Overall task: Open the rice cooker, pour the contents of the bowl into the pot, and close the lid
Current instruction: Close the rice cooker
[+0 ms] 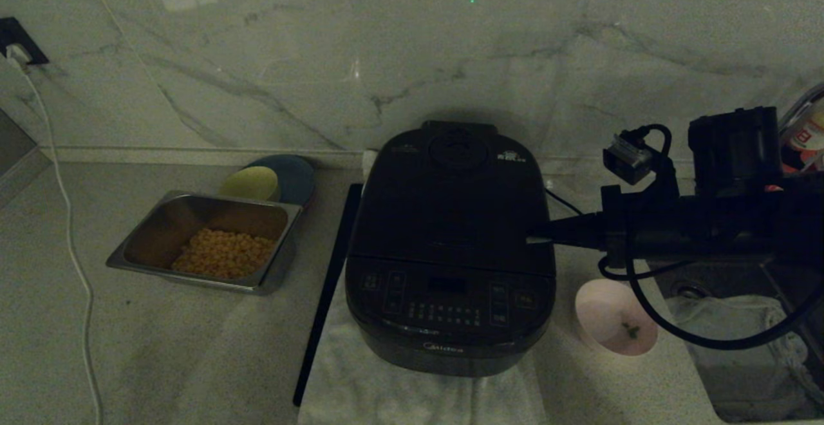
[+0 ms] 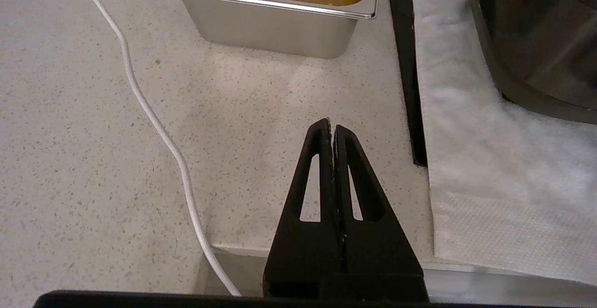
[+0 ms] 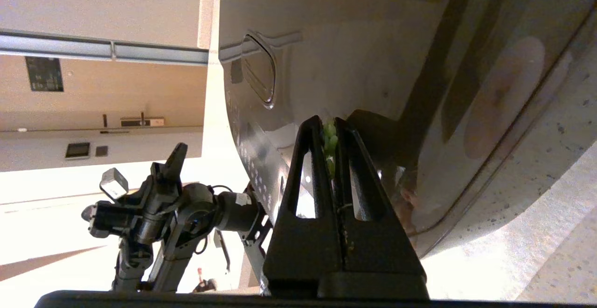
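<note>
The right end effector (image 1: 537, 233), fingers pressed shut on nothing (green scraps between them), is held against the closed lid (image 1: 450, 199); a sideways slip could upset the nearby bowl (image 1: 615, 317).

The right arm (image 1: 695, 228) is matte black and blocky, filling the right middle of the head view. A small grey-faced box (image 1: 626, 154) sits on top of it, and thin black cables (image 1: 669, 331) loop from it down toward the lower right. The right gripper (image 3: 329, 133) has two black, tapering fingers (image 3: 311, 168), each with a long triangular cut-out. The left gripper (image 2: 331, 128) at bottom centre of its wrist view is the same shape.
</note>
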You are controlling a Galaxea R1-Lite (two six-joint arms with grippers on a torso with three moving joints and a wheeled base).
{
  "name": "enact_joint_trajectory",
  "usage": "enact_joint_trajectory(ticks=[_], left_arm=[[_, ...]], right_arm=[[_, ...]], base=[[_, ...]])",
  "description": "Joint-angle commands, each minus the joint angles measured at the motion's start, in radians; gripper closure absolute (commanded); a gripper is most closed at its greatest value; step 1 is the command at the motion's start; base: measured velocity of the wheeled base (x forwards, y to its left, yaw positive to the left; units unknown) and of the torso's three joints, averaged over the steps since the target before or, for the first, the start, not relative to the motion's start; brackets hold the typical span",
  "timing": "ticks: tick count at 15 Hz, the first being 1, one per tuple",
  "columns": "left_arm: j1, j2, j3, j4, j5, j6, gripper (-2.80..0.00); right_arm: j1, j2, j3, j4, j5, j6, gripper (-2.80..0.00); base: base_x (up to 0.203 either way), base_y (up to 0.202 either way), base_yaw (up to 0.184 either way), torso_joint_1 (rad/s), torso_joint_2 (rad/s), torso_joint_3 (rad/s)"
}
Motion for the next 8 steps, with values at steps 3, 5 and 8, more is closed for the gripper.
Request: enact_joint_trajectory(ticks=[3, 5, 8], left_arm=[[0.0, 0.0, 0.0, 0.0, 0.0, 0.0, 0.0], [0.0, 0.0, 0.0, 0.0, 0.0, 0.0, 0.0], [0.0, 0.0, 0.0, 0.0, 0.0, 0.0, 0.0]], right_arm=[[0.003, 0.069, -0.004, 0.003, -0.03, 0.002, 0.0], [0.027, 0.097, -0.011, -0.013, -0.106, 0.002, 0.0], [0.03, 0.054, -0.004, -0.041, -0.111, 0.01, 0.0]], base=[[0.0, 0.0, 0.0, 0.0, 0.0, 0.0], [0.0, 0.0, 0.0, 0.0, 0.0, 0.0], [0.0, 0.0, 0.0, 0.0, 0.0, 0.0]])
